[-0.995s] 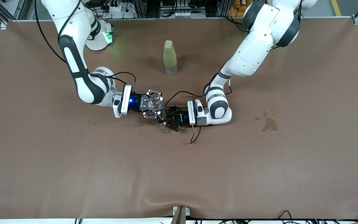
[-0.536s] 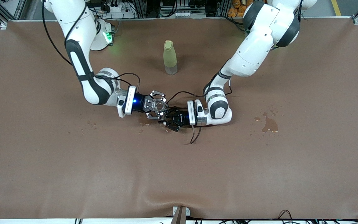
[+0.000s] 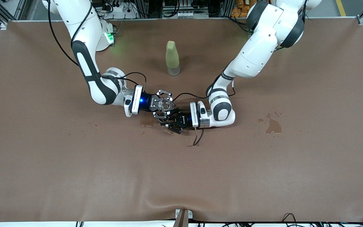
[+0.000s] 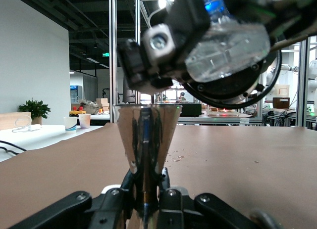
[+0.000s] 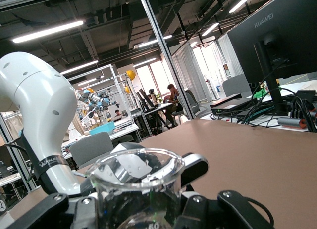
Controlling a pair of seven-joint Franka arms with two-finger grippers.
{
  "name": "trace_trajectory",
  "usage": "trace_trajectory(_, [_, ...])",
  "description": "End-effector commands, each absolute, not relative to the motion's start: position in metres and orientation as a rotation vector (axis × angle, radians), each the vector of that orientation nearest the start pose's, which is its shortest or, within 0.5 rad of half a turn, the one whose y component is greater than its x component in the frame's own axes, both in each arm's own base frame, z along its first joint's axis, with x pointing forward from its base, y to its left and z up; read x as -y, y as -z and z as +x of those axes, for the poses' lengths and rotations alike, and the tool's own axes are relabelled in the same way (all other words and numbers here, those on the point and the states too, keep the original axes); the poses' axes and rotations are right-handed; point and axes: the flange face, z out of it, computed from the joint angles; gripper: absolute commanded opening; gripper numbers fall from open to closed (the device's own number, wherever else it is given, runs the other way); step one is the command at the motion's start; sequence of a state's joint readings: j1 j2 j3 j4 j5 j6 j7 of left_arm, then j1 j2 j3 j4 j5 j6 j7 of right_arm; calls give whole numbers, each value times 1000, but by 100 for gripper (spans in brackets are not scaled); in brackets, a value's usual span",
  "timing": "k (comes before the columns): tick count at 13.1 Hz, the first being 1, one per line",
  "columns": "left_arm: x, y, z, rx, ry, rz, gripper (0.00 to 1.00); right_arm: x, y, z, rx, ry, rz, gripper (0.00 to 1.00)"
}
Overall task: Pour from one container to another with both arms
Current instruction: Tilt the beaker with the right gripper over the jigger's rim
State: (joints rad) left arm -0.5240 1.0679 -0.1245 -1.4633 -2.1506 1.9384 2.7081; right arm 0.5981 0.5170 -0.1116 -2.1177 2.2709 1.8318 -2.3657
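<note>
A clear glass beaker point(image 3: 164, 105) sits between the fingers of my right gripper point(image 3: 162, 107), which is shut on it. The same beaker point(image 5: 136, 187) fills the right wrist view. My left gripper point(image 3: 170, 122) is shut on a shiny metal cone-shaped cup point(image 4: 146, 135) that stands upright with its mouth up. In the left wrist view the beaker point(image 4: 228, 48) hangs just above and beside the cone's rim, carried by the right gripper point(image 4: 198, 46). The two grippers meet at mid-table, almost touching.
A yellow-green bottle point(image 3: 172, 58) stands upright, farther from the front camera than the grippers. A wet spill point(image 3: 274, 126) marks the brown mat toward the left arm's end. Small droplets point(image 3: 93, 125) lie toward the right arm's end.
My right arm has carried the beaker toward the left gripper, and it now overlaps the cone. The left arm has stayed still.
</note>
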Motion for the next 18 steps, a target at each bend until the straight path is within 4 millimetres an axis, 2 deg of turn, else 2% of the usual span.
trace_trajectory(1, [458,-84,545,1079,-1355,1208,0,-323,-195,483,713,1113,-1476,0])
trace_trajectory(12, [457,-80,547,1051,-1342,1272,0,-327,-222,486,597,1021,-1466,0])
trace_trajectory(18, [456,-80,548,1053,-1342,1274,0,-332,-218,474,444,843,-1495,0])
